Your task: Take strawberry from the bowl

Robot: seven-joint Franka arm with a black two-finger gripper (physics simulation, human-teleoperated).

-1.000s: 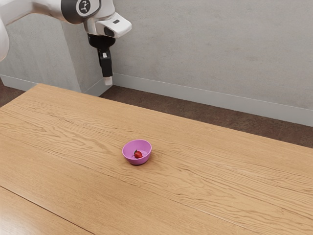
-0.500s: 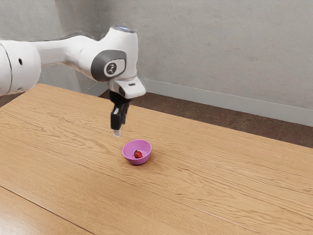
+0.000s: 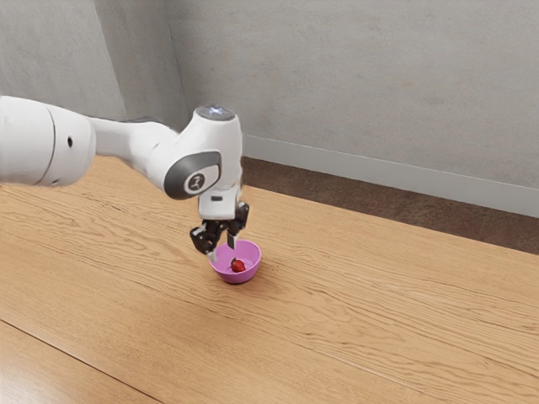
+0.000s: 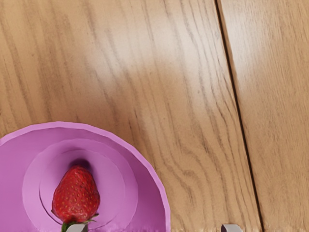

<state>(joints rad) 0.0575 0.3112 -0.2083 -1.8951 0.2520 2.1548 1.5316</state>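
Observation:
In the exterior view my gripper (image 3: 222,249) is open, low over the side of the purple bowl (image 3: 253,257) toward the exterior view's left. One fingertip is above the bowl's opening, the other beside its outer wall. The red strawberry (image 3: 238,265) lies on the bowl's floor, with nothing gripping it. From the wrist view, the strawberry (image 4: 76,195) rests inside the bowl (image 4: 118,176), its green leaves close to one fingertip. The two tips at that view's edge stand wide apart, and my gripper (image 4: 154,228) has the bowl's rim between them.
The bowl stands on a wooden table (image 3: 354,311) with a dark seam (image 4: 241,116) between its boards. A grey wall (image 3: 362,84) rises behind the table's far edge.
My arm has come down and toward the exterior view's right, from above the table to the bowl. My hand has turned, and both fingers now show apart. The bowl and strawberry have stayed put.

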